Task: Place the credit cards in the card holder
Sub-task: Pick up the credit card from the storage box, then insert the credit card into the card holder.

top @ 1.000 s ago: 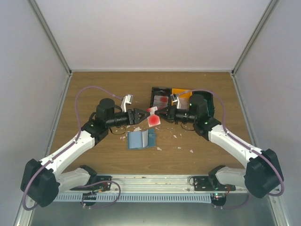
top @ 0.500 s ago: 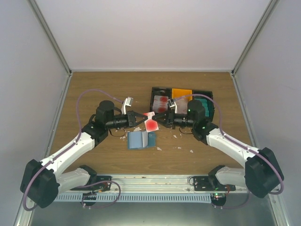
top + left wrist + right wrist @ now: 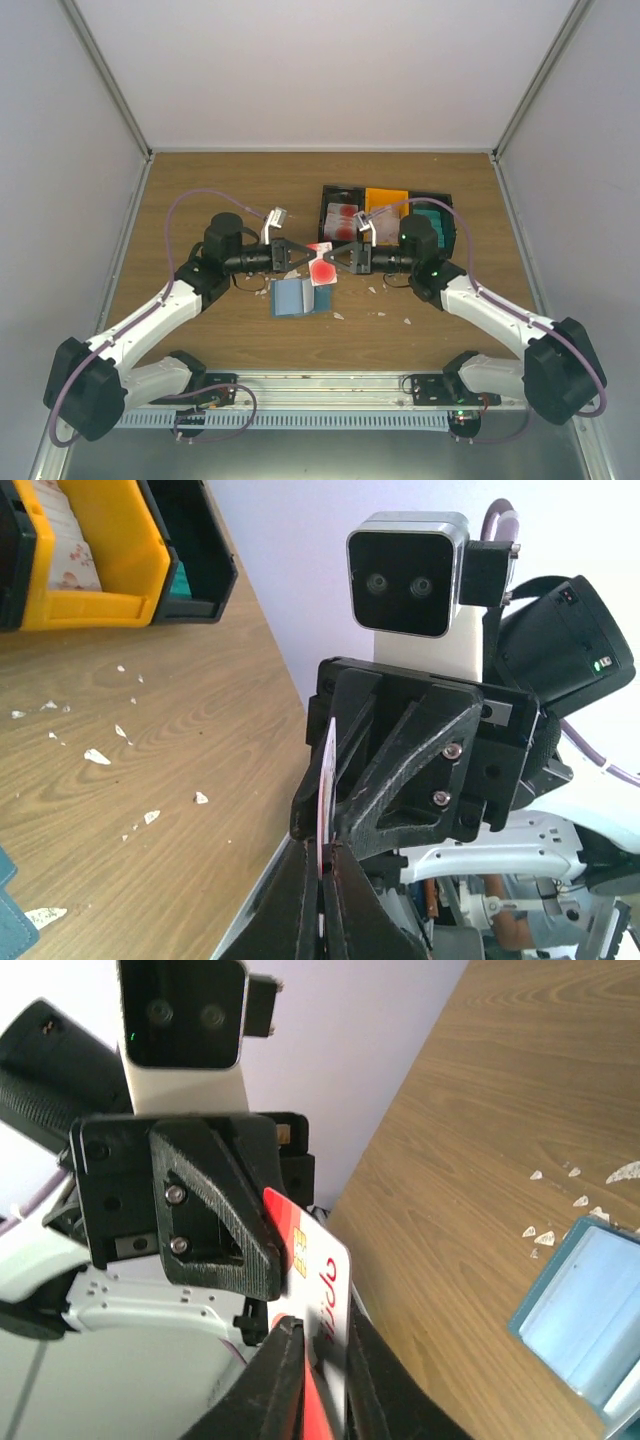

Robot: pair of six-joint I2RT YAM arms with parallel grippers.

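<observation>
The white, red-blotched plastic card (image 3: 324, 268) hangs in the air between both arms. The left jaws are pinched fully closed on its edge. The right jaws straddle the opposite edge, but whether they grip it is unclear. The flat blue card holder (image 3: 290, 297) lies just below and nearer. A black three-compartment tray (image 3: 335, 188) crowds the far right, and bare wooden surface (image 3: 200, 190) lies to the left.

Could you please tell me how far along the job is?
Done: nothing visibly sits in the card holder. In hand: the left gripper is shut on a red-blotched card near it, the right gripper at its other edge. Left: insert it, then the stacks in the tray.
</observation>
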